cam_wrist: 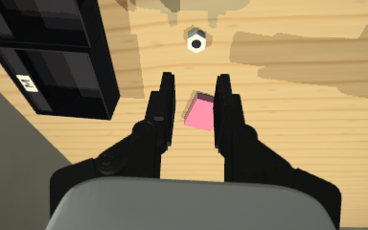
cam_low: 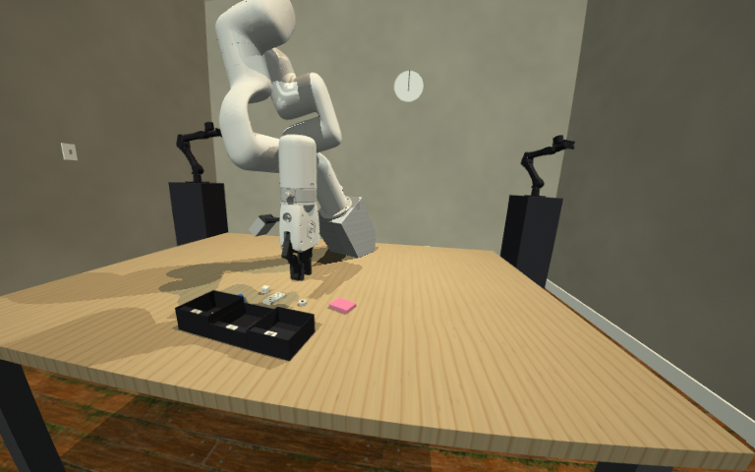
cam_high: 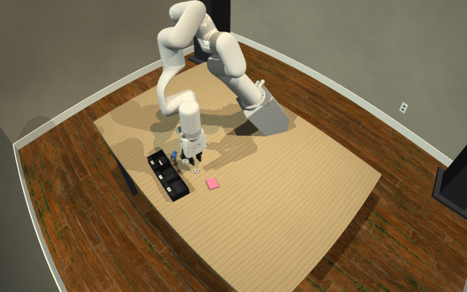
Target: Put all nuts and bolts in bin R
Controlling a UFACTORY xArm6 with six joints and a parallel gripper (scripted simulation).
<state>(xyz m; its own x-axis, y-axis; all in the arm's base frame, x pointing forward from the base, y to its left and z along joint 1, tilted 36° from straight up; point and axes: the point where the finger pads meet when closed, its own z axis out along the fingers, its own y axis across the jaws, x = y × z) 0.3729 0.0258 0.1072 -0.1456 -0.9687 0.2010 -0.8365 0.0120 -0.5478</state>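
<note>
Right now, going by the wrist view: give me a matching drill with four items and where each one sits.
Items:
1. nut
2. pink block
3. black bin tray
4. pincer

Places or states:
A. partly open above the table, holding nothing
B. lying on the table, framed in the pincer's gap
C. along the left side of the view
D. on the table past the fingertips, near the top of the view

Pairs: 1-D, 2-B, 3-C, 4-A
</note>
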